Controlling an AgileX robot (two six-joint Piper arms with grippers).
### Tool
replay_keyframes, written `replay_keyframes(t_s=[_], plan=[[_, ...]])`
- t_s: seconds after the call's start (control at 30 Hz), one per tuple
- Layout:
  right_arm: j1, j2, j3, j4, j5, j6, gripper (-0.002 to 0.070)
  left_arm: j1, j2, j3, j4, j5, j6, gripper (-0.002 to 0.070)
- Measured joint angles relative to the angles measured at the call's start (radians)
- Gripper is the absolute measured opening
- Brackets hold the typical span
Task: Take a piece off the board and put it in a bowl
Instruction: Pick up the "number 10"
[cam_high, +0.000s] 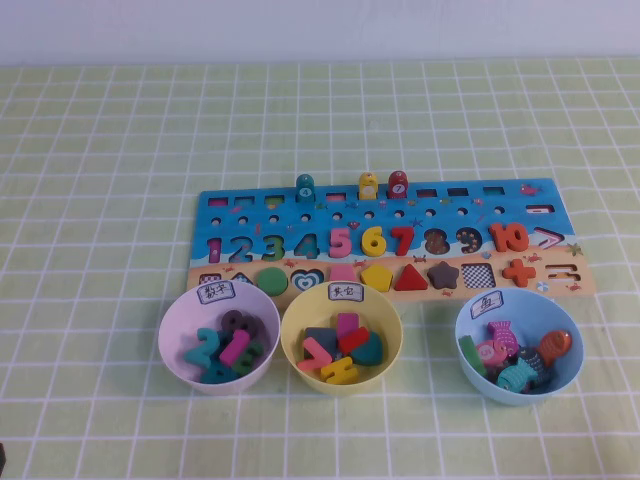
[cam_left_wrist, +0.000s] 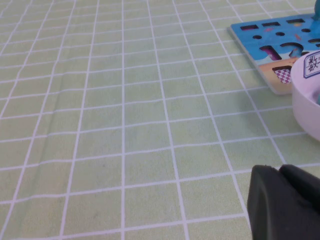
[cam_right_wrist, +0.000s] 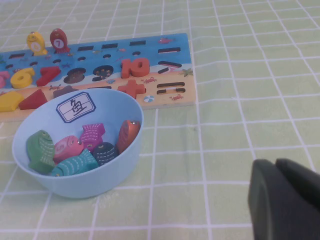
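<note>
The orange-red "10" piece lies in its slot near the right end of the board, in the number row; it also shows in the right wrist view. The pale pink bowl, with a white label on its rim, stands in front of the board's left end and holds several pieces. My left gripper is shut and empty, low over bare cloth to the left of the pink bowl. My right gripper is shut and empty over the cloth to the right of the blue bowl. Only the tip of my left gripper shows in the high view, at the lower left corner.
A yellow bowl with shape pieces stands in front of the board's middle. A light blue bowl with fish pieces stands in front of its right end and shows in the right wrist view. Three fish pegs stand on the board.
</note>
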Motion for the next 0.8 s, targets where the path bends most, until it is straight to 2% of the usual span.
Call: replay_keyframes(t_s=[0.3,0.4,0.5,0.6,0.8], plan=[[0.0,0.0,0.0,0.103,0.0,0.0,-0.0019,0.0,0.0,0.0,0.0,0.0,0.0,-0.0003],[0.0,0.0,0.0,0.246,0.0,0.0,-0.0019,0.0,0.0,0.0,0.0,0.0,0.0,-0.0003],[0.0,0.0,0.0,0.54,-0.008,0.0,-0.0019,0.0,0.0,0.0,0.0,0.0,0.0,-0.0003],[0.0,0.0,0.0,0.745,-0.022,0.0,-0.0019,0.0,0.0,0.0,-0.002,0.0,0.0,-0.0003],[0.0,0.0,0.0,0.877,-0.073,0.0,-0.0019,0.0,0.0,0.0,-0.002,0.0,0.0,-0.0003]])
